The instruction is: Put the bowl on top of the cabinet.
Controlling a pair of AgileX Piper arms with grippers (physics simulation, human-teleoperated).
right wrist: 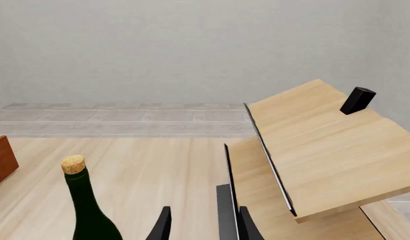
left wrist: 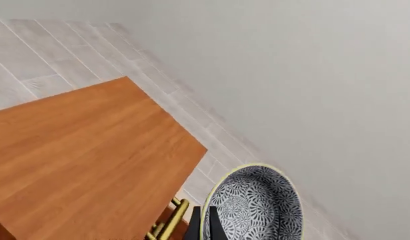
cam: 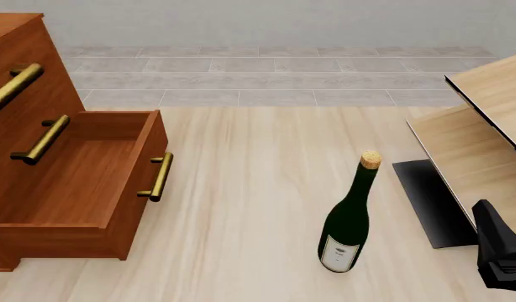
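The bowl [left wrist: 255,207], a small patterned ceramic piece, hangs beside and above the reddish-brown cabinet [left wrist: 78,160], pinched at its rim by the left tool [left wrist: 206,226], one finger inside. It looks rigid, glazed and likely slippery and breakable, so a rim grip seems the only practical hold and should stay firm until it rests flat. The right tool [right wrist: 203,222] sits spread and empty near the wine bottle [cam: 350,220].

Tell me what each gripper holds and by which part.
The left gripper holds the bowl by its rim, above the cabinet. The right gripper holds nothing.
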